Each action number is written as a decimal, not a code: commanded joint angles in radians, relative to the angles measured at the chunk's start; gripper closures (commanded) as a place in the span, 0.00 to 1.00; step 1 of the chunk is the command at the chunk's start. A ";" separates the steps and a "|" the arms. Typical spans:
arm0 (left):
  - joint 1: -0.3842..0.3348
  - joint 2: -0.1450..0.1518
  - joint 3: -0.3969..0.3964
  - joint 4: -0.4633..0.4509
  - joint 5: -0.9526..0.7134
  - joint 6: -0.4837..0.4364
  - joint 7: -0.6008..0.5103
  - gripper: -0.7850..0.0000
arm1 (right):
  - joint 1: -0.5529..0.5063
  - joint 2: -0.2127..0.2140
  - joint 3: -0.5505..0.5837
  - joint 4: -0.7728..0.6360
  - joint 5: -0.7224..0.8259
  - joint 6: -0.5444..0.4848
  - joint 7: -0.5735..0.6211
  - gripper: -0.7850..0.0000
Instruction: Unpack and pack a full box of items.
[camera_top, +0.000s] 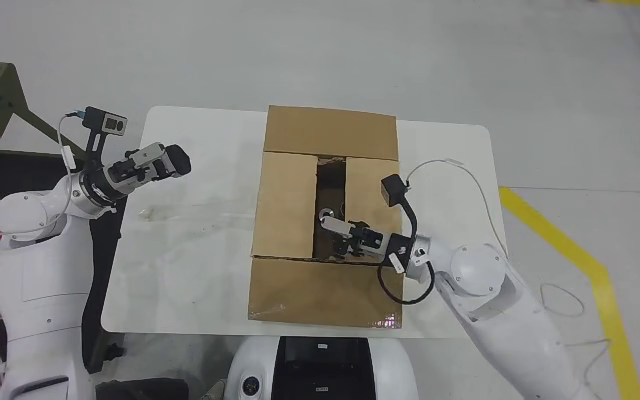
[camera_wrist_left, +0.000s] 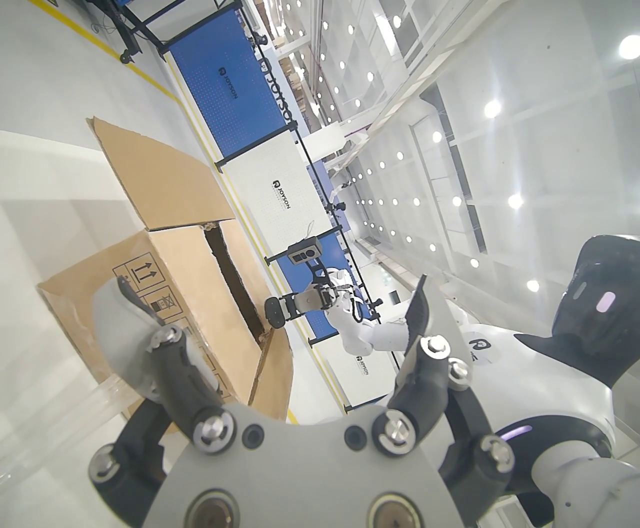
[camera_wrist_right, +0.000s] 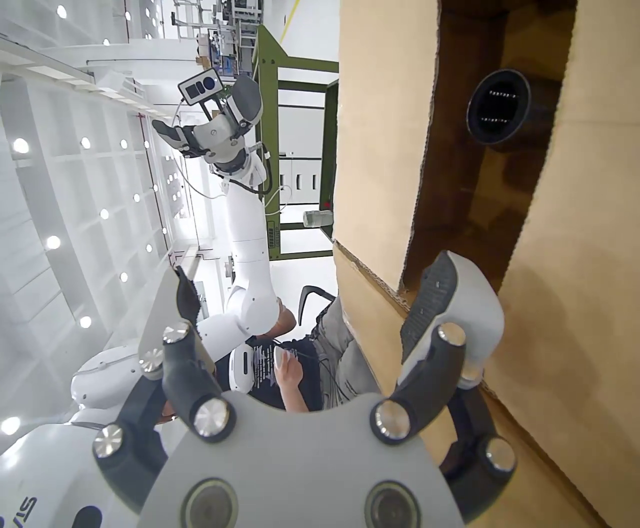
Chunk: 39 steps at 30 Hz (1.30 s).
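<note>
Top view: cardboard box (camera_top: 300, 200) sits on table (camera_top: 200, 270), flaps part-closed w/ 1 narrow dark slot between 2 inner flaps. Right pincer (camera_top: 330, 228) hangs over the slot's near end, spread wide, holding nothing. Right wrist view has 1 fingertip (camera_wrist_right: 440, 285) just beside the flap edges at that slot end; contact can't tell. Ahead of it, deeper in the slot, a black cylinder (camera_wrist_right: 497, 106) lies inside the box, flap edges close on both sides. Left pincer (camera_top: 178, 160) is well apart from the box, over bare table off its side wall, spread wide, empty, w/ open room all round.
</note>
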 joint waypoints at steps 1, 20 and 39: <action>0.000 0.000 0.000 0.000 0.000 0.000 0.000 0.00 | -0.001 0.000 0.001 -0.001 0.000 0.000 0.000 0.00; -0.032 0.007 0.045 -0.013 0.016 0.021 -0.062 0.00 | 0.069 -0.026 -0.112 0.057 -0.034 -0.041 -0.011 0.00; -0.101 0.037 0.079 0.106 0.009 0.011 -0.096 0.00 | 0.176 -0.072 -0.187 0.236 0.114 -0.124 0.041 0.00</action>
